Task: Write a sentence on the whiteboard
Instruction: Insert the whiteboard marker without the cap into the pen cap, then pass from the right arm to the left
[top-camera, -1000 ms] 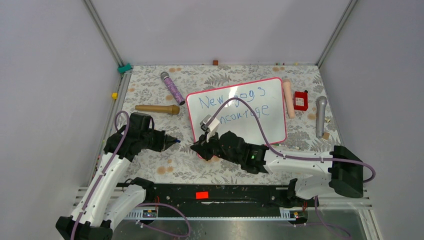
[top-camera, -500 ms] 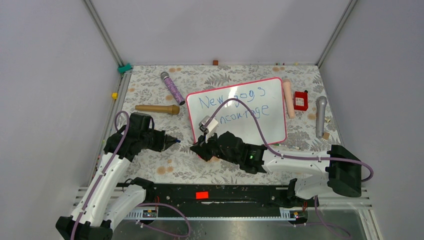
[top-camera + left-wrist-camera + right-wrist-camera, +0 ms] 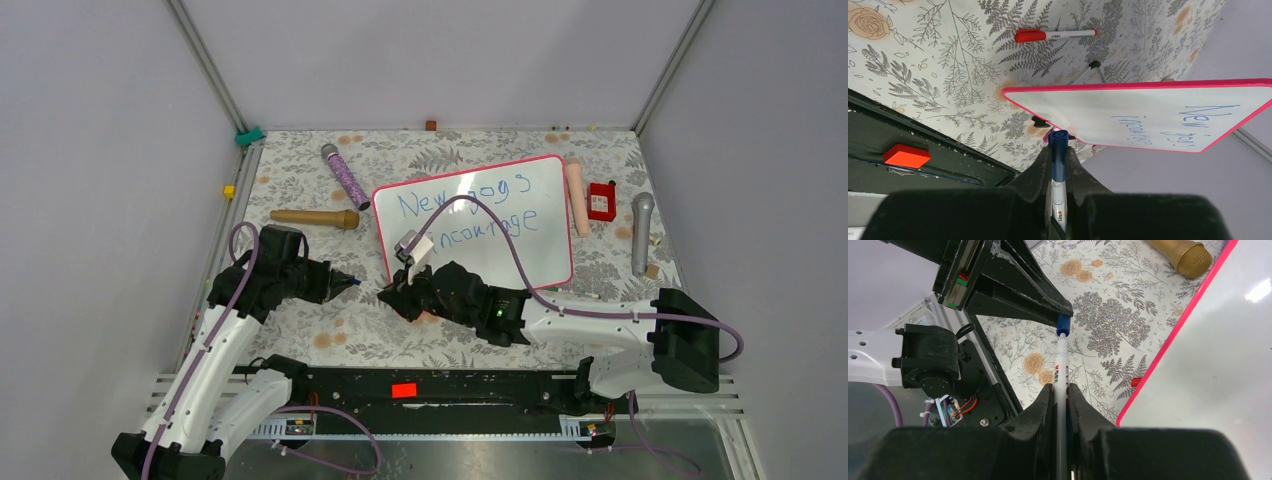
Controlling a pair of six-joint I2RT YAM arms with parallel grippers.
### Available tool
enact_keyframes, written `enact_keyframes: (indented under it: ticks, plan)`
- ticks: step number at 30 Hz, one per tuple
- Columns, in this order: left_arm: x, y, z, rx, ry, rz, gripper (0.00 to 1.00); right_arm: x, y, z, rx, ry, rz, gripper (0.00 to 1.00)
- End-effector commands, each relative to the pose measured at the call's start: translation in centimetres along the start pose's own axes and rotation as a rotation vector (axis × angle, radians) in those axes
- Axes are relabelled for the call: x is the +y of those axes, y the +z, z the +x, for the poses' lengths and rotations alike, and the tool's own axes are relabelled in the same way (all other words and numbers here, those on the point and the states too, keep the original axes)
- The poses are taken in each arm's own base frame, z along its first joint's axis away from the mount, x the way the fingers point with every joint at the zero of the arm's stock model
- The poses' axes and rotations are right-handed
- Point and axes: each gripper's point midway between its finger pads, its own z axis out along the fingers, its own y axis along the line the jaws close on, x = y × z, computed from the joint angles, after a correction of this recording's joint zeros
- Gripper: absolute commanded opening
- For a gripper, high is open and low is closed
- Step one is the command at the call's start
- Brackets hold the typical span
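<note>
The whiteboard (image 3: 545, 255) lies mid-table with its pink-red frame; it also shows in the left wrist view (image 3: 1083, 107) and the right wrist view (image 3: 1218, 350). The sentence (image 3: 465, 212) is blue handwriting in two lines, also seen in the left wrist view (image 3: 1173, 125). My left gripper (image 3: 348, 283) (image 3: 1058, 150) is shut on a blue-capped white marker (image 3: 1058, 145). My right gripper (image 3: 388, 294) (image 3: 1060, 387), over the board's near left corner, is shut on a white marker barrel (image 3: 1060, 360). Its blue end (image 3: 1063, 325) touches the left fingertips. I cannot tell whether both views show one marker.
A purple patterned microphone (image 3: 345, 176) and a gold one (image 3: 315, 217) lie left of the board. A pink cylinder (image 3: 577, 197), a red box (image 3: 601, 201) and a silver microphone (image 3: 641, 232) lie to its right. A red-capped marker (image 3: 1053, 35) lies on the floral cloth.
My right gripper has crept a little to the left, towards the left gripper. The left arm and the board have not moved.
</note>
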Motion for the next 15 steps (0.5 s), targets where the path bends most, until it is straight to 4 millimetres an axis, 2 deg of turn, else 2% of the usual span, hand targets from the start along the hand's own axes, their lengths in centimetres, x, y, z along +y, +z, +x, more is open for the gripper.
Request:
enact_keyframes:
  ticks: [1,11,15]
  plan:
    - [-0.4,-0.2,0.2,0.007,-0.002,0.018,0.00,1.8,0.6,-2.8,-0.070,0.000,-0.048,0.00]
    - [0.0,-0.2,0.4,0.021,0.001,0.015,0.00,1.7,1.3,-2.7,-0.065,-0.008,-0.037,0.00]
    - [0.0,-0.2,0.5,0.029,0.002,0.013,0.00,1.5,2.2,-2.4,-0.049,-0.018,-0.017,0.00]
